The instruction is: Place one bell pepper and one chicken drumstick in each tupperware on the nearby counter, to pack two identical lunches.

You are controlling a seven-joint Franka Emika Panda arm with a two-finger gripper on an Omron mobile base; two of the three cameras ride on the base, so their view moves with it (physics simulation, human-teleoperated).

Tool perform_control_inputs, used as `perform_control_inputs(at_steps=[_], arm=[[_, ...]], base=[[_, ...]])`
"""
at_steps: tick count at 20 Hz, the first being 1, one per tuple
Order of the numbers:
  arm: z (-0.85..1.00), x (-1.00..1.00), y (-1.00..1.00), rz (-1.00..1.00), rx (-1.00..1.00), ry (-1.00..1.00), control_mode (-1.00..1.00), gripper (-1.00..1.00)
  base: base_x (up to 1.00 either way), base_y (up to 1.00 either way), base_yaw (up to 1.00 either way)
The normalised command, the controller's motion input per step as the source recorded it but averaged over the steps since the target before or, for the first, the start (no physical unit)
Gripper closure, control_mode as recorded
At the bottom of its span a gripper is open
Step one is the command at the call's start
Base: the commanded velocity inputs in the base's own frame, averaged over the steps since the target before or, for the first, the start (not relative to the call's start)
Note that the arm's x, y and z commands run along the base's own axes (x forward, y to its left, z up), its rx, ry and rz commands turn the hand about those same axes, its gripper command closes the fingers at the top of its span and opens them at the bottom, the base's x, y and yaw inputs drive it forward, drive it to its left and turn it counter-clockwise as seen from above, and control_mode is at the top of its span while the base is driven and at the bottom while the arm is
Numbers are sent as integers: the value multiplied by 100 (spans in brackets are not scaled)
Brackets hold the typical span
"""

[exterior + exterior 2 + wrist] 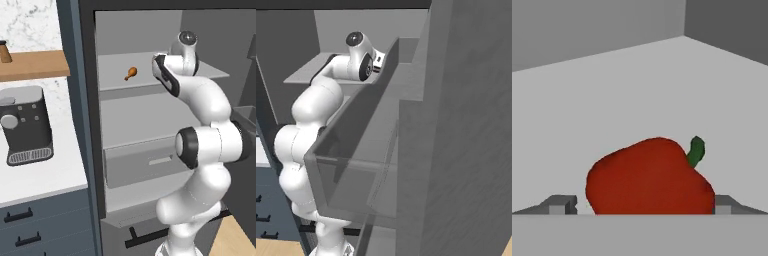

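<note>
Inside the open fridge, the arm (210, 145) reaches onto the upper shelf (115, 67). Seen from the hand, a red pepper (649, 177) with a green stem lies on the grey shelf between the two fingertips (559, 204) of the gripper (643, 206), which stand spread on either side of it. A drumstick (131, 73) lies further left on that shelf. Left of the fridge, a coffee machine (25, 125) stands on the desk (50, 182).

Open grey fridge interior (140, 115) is seen, with shelves and a drawer (145, 167). A marbled white wall (30, 25) carries a wooden shelf (32, 65). A dark appliance (25, 125), possibly a coffee machine, stands beneath. Wood floor (235, 240) is visible.
</note>
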Motion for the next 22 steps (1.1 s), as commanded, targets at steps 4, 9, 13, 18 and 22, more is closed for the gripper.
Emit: perform_control_inputs(at_steps=[4,9,13,18,22], arm=[[-15,53,-12,-1,0,0,-100,-100],[-19,47,-2,-1,-2,0,-100,-100],[-61,4,0,-2,-7,4,-100,100],[-68,0,0,-4,-6,3,-100,100],[-64,-53,3,-1,-6,-5,-100,100]], base=[[0,0,0],[0,0,0],[0,0,0],[0,0,0],[0,0,0]])
